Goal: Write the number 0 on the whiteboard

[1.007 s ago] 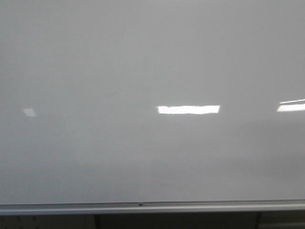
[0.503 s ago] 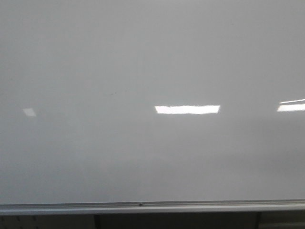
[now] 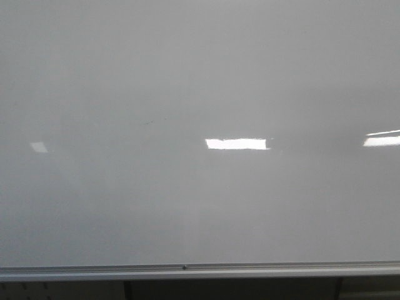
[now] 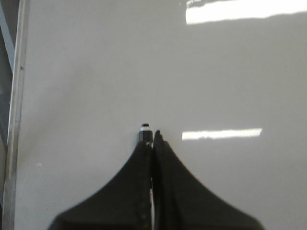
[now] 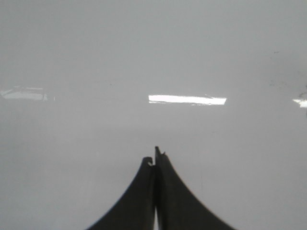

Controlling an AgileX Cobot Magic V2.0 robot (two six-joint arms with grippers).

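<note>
I am facing the whiteboard (image 3: 187,81), which is filling nearly the whole front view, with its silver rail (image 3: 200,270) running along the lower edge. No number 0 is showing on it in any view; the surface is reading as bare apart from bright light reflections and a couple of faint specks, so I am judging the writing as not yet started.

My left pincer (image 4: 152,139) is clenched, its fingers pressed together, and a small dark marker tip with a pale ring (image 4: 145,130) is showing just beyond them. I cannot tell whether the tip is touching the surface or is just off it. My right pincer (image 5: 154,160) is also clenched, and I am seeing nothing held in it.

The board is looking glossy and hard, so I am expecting the tip to slide easily and skid if I am pressing unevenly. The marker should be light and stiff; a grip near the tip should keep the stroke steady. Light, even pressure will matter for a closed loop.
</note>
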